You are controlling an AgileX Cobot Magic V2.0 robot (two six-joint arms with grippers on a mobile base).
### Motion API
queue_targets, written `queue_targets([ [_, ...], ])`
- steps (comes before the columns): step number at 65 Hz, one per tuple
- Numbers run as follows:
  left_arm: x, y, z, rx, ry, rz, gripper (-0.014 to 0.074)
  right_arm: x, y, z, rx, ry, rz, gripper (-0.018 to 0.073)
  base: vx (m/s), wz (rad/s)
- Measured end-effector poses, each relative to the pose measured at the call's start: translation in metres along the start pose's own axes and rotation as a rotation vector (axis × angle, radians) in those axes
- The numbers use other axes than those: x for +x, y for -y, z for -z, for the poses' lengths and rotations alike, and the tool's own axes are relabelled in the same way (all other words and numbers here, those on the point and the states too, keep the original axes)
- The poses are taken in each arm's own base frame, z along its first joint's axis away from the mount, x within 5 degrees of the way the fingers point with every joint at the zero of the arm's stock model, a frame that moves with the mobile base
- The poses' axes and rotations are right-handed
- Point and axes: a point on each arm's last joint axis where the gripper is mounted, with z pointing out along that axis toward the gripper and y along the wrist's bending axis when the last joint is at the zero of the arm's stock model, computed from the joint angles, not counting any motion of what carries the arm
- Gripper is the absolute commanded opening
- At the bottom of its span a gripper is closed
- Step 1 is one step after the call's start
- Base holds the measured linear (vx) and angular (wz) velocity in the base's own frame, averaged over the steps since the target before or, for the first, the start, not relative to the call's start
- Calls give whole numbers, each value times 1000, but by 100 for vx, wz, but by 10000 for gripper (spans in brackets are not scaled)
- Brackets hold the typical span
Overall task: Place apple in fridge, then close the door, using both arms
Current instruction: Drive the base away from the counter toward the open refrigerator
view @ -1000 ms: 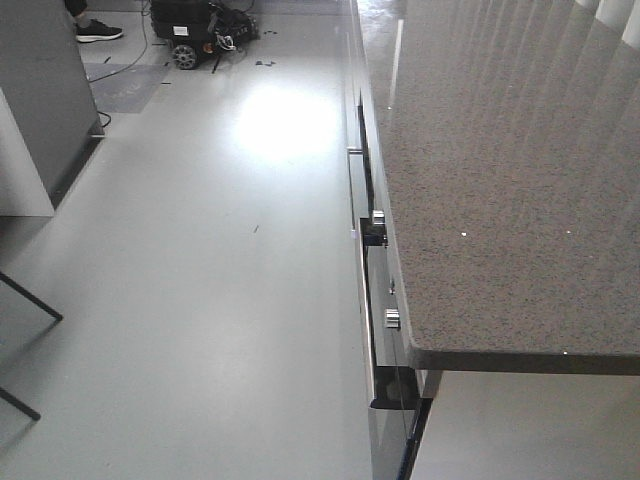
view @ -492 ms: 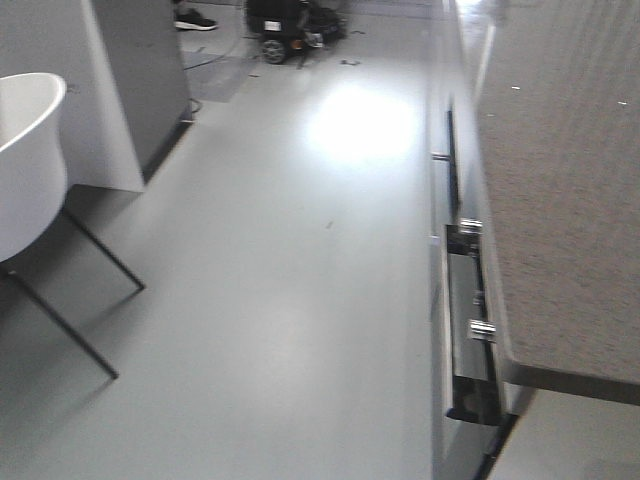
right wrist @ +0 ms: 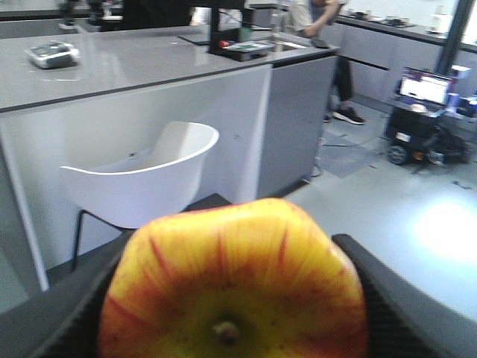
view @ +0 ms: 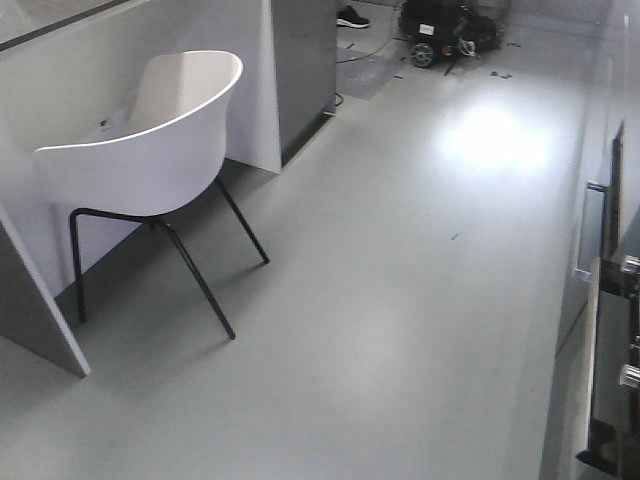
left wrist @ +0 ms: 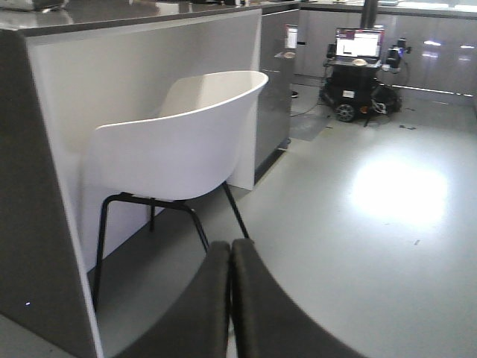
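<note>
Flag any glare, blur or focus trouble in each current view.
Front view: a white glare patch washes out the floor; chair fairly sharp. Left wrist view: similar floor glare, shut left pincer dark and soft. Right wrist view: apple very close, slightly soft; background mildly blurred.

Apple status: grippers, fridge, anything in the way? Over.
Left gripper shut, empty. Right gripper shut on apple. Fridge and door not in view. White chair front-left.

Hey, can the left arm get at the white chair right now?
Probably not yet. Nothing stands between them, but the white chair seems to sit apart across bare floor, and the left arm's jaws are shut.
</note>
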Motion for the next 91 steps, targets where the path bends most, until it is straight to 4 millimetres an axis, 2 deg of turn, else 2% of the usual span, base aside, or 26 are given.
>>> queue_targets([
  [91,0,0,0,0,0,0,-6,0,0,0,0,0,0,77,-2,49],
])
